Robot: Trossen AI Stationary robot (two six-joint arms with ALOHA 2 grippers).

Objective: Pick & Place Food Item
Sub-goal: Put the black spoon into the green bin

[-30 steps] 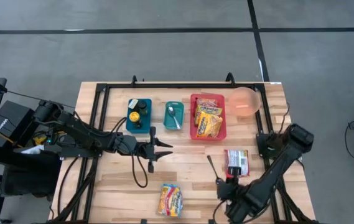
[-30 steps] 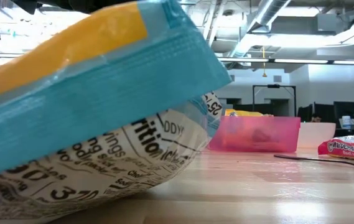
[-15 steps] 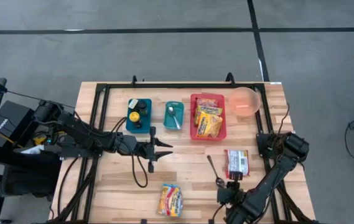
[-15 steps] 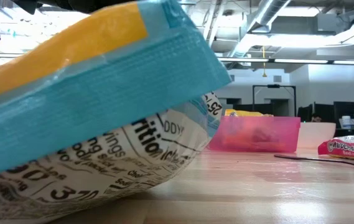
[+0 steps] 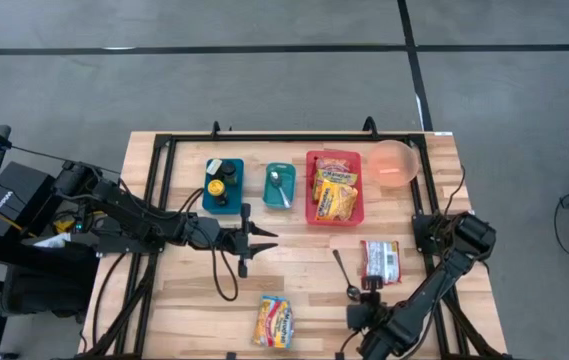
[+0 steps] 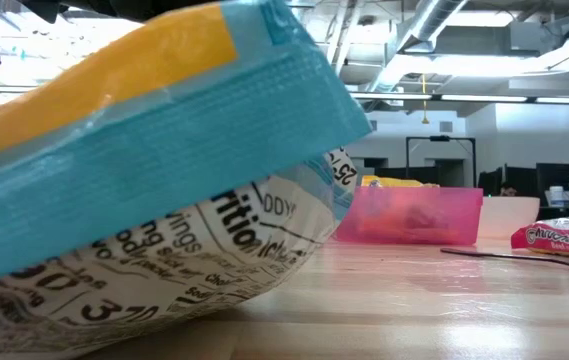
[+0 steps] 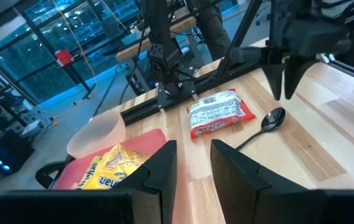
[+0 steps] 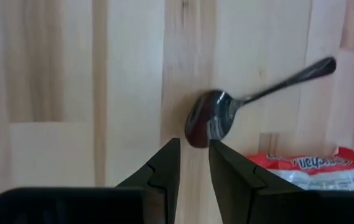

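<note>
A red noodle packet [image 5: 380, 260] lies flat on the wooden table at the right, also in the left wrist view [image 7: 220, 113]. A yellow-and-blue snack packet [image 5: 274, 320] lies near the front edge and fills the low view [image 6: 144, 180]. My right gripper [image 5: 362, 312] hovers near the front edge, just nearer than a loose spoon's bowl [image 8: 206, 124], its fingers narrowly open and empty. My left gripper [image 5: 262, 238] waits at mid-table, narrowly open and empty.
At the back stand a red bin [image 5: 334, 190] holding yellow packets, a teal bin [image 5: 279, 186] with a spoon, a teal bin [image 5: 222, 186] with small bottles, and a pink bowl [image 5: 394, 162]. A black frame [image 5: 294, 138] borders the table.
My right gripper has come down toward the table, near the red noodle packet and the spoon, both of which stay where they lie.
</note>
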